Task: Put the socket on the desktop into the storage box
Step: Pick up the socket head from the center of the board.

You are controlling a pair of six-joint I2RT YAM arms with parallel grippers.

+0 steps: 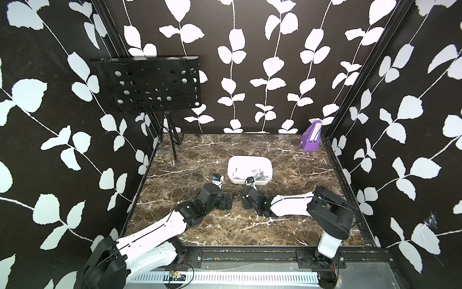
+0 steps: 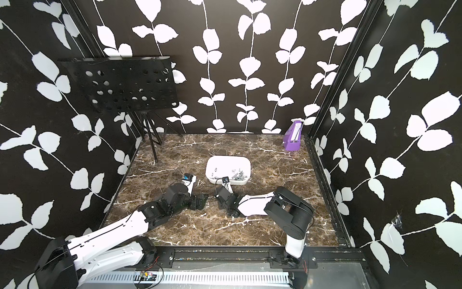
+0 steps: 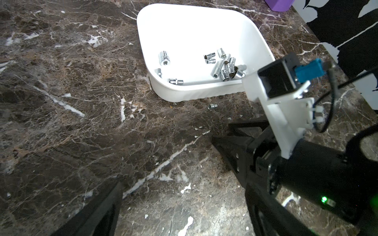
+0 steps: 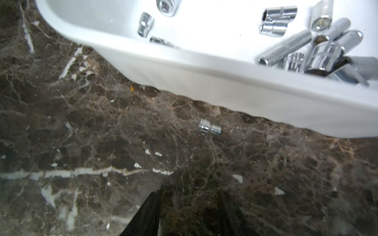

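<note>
Socket [image 4: 210, 129], small chrome stepped cylinder, sideways on desktop [image 4: 102, 143] beside storage box [image 4: 225, 92]; left and right jaws apart

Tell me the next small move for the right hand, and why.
Probably ease the right hand forward and down to straddle the socket: its jaws look open and empty, and that socket lies on the desktop just outside the storage box.
</note>
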